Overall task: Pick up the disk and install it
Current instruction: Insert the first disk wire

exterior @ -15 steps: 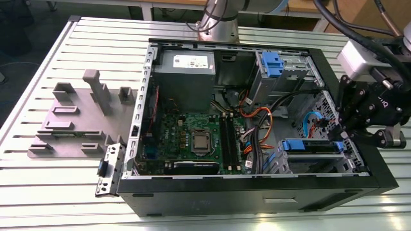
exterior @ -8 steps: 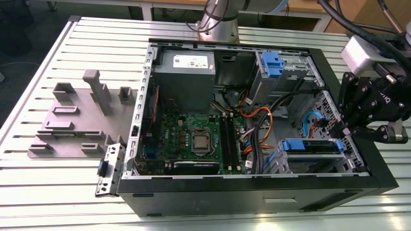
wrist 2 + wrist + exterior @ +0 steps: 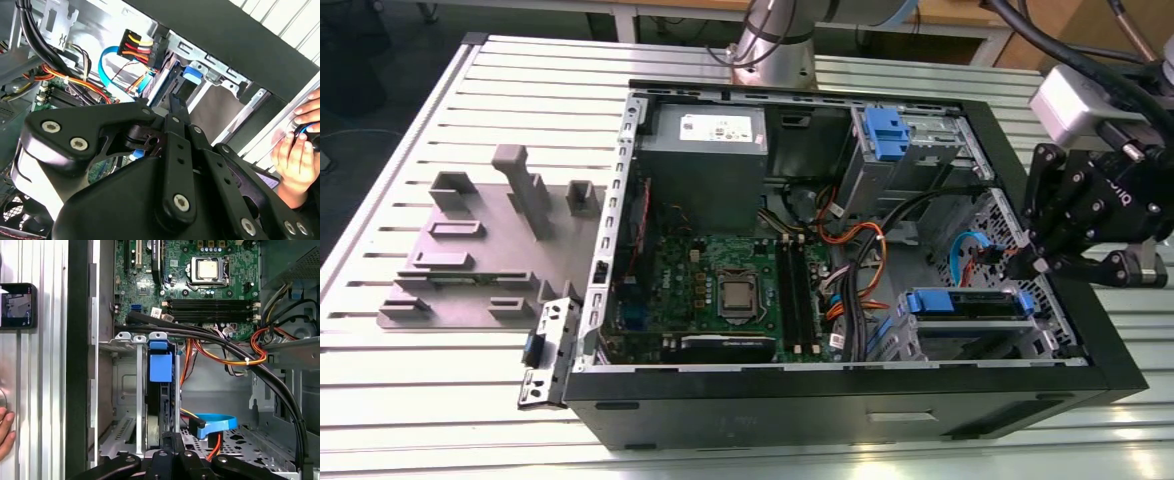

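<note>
The disk (image 3: 958, 301) sits in the drive cage at the lower corner of the open computer case (image 3: 854, 410), on the exterior view's right. Its blue carrier faces up. In the first wrist view the disk (image 3: 160, 390) stands on edge between the cage's metal rails, blue tab toward the motherboard. My gripper (image 3: 1034, 265) hangs over the case's wall just above the disk's outer end. Its fingers are shut together with nothing between them. The gripper (image 3: 172, 439) tips sit right at the disk's near end, and in the second wrist view the gripper (image 3: 175, 102) points at the blue tab (image 3: 192, 75).
Orange and black cables (image 3: 225, 357) and a blue flat cable (image 3: 215, 422) run beside the cage. The motherboard (image 3: 720, 290), power supply (image 3: 707, 140) and an upper bay with a blue latch (image 3: 887, 135) occupy the case. Grey fixtures (image 3: 480, 240) lie left of it. A person's hand (image 3: 300, 145) rests outside the case wall.
</note>
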